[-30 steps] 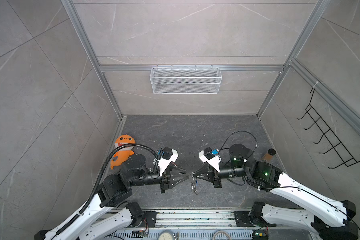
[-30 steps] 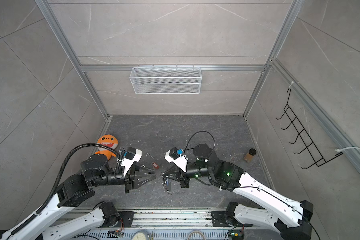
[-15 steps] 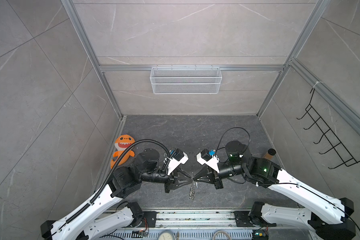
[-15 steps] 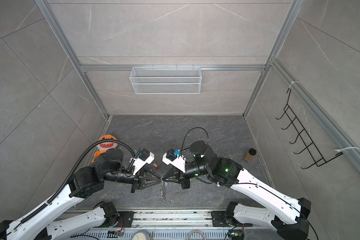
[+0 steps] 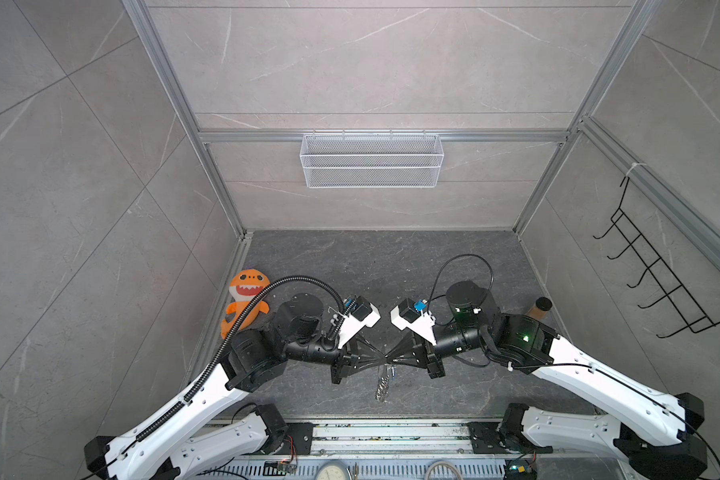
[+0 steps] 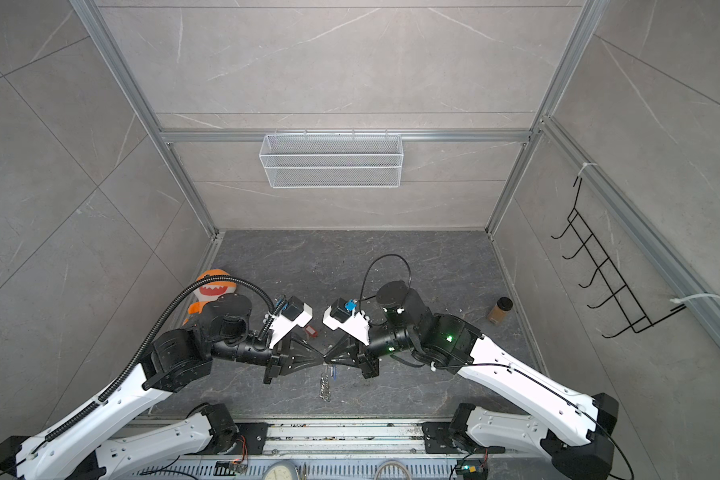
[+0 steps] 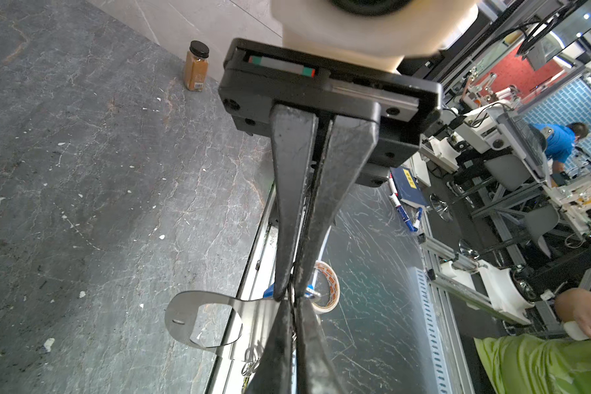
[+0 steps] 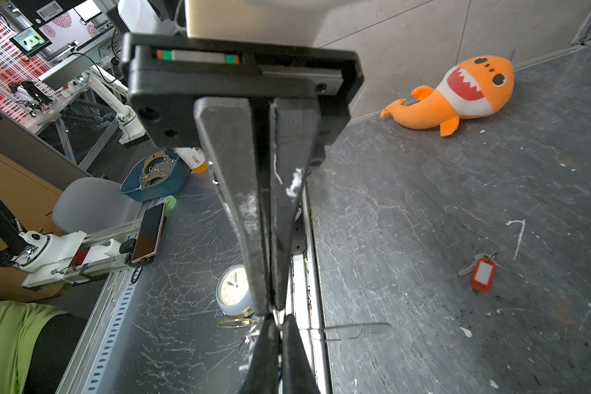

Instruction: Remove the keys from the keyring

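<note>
The keyring [image 5: 384,381] hangs at the very spot where my two grippers meet. In both top views its short chain of silvery rings [image 6: 326,386] trails from the fingertips toward 6 o'clock, over the dark stone-patterned floor [image 5: 350,266]. Whether its low end touches the floor I cannot tell. In the left wrist view its flat oval loop [image 7: 202,319] juts out beside the tips, clear of the floor, with a few small rings [image 7: 251,356] bunched close against my left fingers [image 7: 277,348]. A bit of the blue tag [image 7: 268,292] of one key peeks out behind the tips.

My right gripper [image 5: 389,359] is clamped on the keyring, fingers together. My left gripper [image 5: 380,360] is pressed together too, nose to nose with the right one at that same spot — what it pinches there, ring or key, I cannot make out.

The red-tagged key [image 8: 483,273] lies flat on the floor, apart from the keyring; in a top view it sits near 11 o'clock from my joined tips. Farther out, an orange shark plush [image 5: 246,293] lies at 10 o'clock by the left wall. A brown spice jar [image 5: 539,311] stands between 2 and 3 o'clock, and a white wire basket [image 5: 371,160] hangs on the back wall at 12 — well away from the work.
</note>
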Motion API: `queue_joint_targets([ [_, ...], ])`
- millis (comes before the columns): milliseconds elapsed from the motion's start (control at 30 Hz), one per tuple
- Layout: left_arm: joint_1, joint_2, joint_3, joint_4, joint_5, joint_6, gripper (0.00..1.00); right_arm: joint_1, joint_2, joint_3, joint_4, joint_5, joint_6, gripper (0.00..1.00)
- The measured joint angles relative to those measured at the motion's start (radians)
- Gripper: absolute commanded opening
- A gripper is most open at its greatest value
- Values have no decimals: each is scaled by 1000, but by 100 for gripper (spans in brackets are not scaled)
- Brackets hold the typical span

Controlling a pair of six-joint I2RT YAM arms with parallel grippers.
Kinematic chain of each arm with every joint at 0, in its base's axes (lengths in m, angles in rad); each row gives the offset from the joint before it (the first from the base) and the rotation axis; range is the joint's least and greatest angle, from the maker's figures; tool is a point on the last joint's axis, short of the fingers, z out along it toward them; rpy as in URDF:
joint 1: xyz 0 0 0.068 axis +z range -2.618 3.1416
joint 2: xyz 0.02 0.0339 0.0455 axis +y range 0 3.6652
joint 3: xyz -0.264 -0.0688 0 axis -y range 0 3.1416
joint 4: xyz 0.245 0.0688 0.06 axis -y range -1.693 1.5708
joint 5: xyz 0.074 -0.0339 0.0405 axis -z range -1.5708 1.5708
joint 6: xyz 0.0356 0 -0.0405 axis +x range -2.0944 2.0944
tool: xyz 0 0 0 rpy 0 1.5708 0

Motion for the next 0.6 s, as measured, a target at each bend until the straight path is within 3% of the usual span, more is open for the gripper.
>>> queue_joint_targets([
  [233, 0, -3, -1, 5, -5, 0, 0, -2, 0, 0, 1, -4, 4, 0],
  [267, 0, -6, -5, 10, -9, -2, 0, -2, 0, 0, 2, -3, 5, 3],
  [433, 0, -63, -61, 83, -59, -5, 0, -3, -7, -2, 41, 22, 29, 39],
  [600, 0, -156, -143, 169, -105, -14, 0, -2, -93, -40, 139, 82, 36, 48],
])
